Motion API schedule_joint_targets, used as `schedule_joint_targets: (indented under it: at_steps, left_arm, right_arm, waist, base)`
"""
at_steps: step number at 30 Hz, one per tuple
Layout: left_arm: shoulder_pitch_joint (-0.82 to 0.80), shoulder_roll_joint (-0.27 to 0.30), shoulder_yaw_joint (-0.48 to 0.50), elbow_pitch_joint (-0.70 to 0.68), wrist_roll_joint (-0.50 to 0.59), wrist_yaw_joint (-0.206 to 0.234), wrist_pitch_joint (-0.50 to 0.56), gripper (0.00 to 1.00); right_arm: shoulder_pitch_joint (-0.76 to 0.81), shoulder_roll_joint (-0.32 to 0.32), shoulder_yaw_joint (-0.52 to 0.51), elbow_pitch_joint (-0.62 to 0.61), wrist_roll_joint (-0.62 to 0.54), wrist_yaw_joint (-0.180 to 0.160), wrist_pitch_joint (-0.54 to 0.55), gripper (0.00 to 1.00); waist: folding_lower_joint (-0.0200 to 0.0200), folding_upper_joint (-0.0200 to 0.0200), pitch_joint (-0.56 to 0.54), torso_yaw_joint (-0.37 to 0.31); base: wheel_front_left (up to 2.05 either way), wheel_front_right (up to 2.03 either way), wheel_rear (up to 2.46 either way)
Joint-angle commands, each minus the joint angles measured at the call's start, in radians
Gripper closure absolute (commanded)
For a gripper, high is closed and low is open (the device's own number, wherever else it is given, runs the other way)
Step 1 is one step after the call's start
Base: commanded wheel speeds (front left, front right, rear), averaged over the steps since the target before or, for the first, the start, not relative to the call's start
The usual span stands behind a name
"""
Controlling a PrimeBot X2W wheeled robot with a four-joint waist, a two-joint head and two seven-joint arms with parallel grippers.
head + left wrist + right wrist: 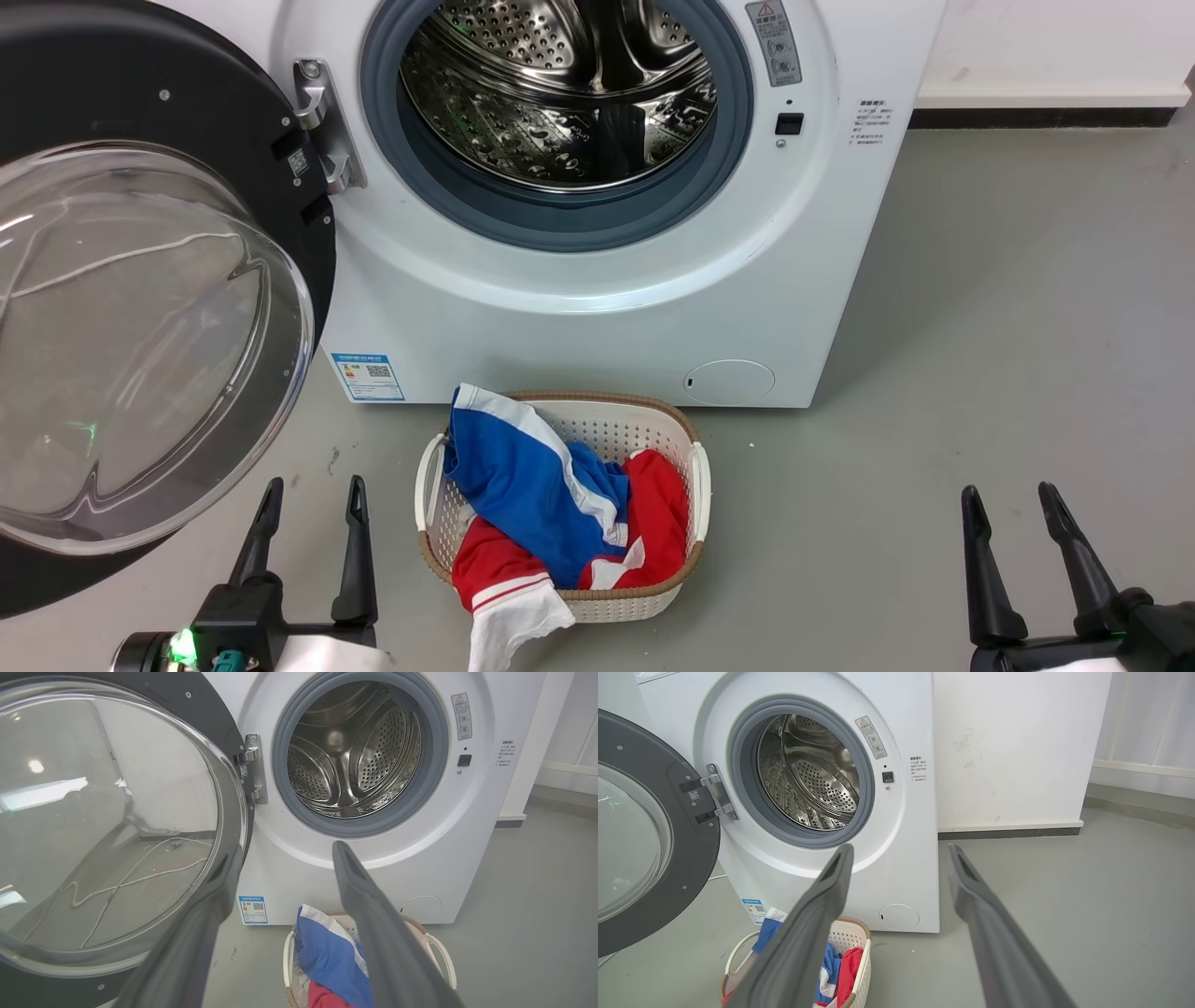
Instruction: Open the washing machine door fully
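Note:
The white washing machine [607,308] stands ahead with its steel drum [560,84] exposed inside the grey gasket. Its washing machine door [140,345], glossy black with a clear bulging glass bowl, is swung wide out to the left on its hinge [322,121]; it appears again in the left wrist view [107,826] and the right wrist view [644,835]. My left gripper [313,495] is open at the lower left, just right of the door's lower rim and apart from it. At the lower right my right gripper [1010,499] is open over bare floor, holding nothing.
A cream laundry basket [698,476] with blue, red and white clothes [551,504] sits on the grey floor in front of the machine, between my grippers. A white wall with a dark skirting [1008,833] runs to the right of the machine.

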Motion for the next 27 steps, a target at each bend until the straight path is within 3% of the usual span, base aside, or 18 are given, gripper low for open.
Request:
schedule_joint_targets:
  at_steps: [1,7,8,12,27]
  left_arm:
    - [0.009,0.0,-0.003,0.0,-0.002,0.005,-0.002,0.0]
    - [0.009,0.0,-0.008,0.003,0.005,0.015,-0.002,0.0]
    - [0.0,-0.001,-0.008,0.004,0.002,0.011,0.0,1.0]
    - [0.009,-0.005,-0.008,0.045,0.001,0.01,0.006,1.0]
    - [-0.035,-0.004,0.01,0.08,-0.313,-0.013,0.082,1.0]
  right_arm:
    - [0.01,0.001,-0.001,0.003,0.003,0.0,-0.002,0.0]
    - [0.004,0.001,0.002,0.007,0.004,0.0,-0.002,0.0]
    - [0.0,0.0,0.001,0.007,0.001,0.0,0.0,1.0]
    - [0.003,0.0,0.004,0.044,0.002,0.0,0.002,1.0]
    - [-0.052,-0.018,0.013,0.089,0.314,0.0,0.057,1.0]
  waist:
    - [0.0001,-0.0001,0.0,0.0]
    - [0.0001,-0.0001,-0.002,-0.002]
    - [0.0001,-0.0001,-0.002,-0.002]
    - [0.0001,-0.0001,-0.002,-0.003]
    - [0.0001,-0.0001,-0.004,-0.004]
  base:
    - [0.0,0.0,0.0]
    - [0.0,0.0,0.0]
    - [0.0,0.0,0.0]
    - [0.0,0.0,0.0]
    - [0.0,0.0,0.0]
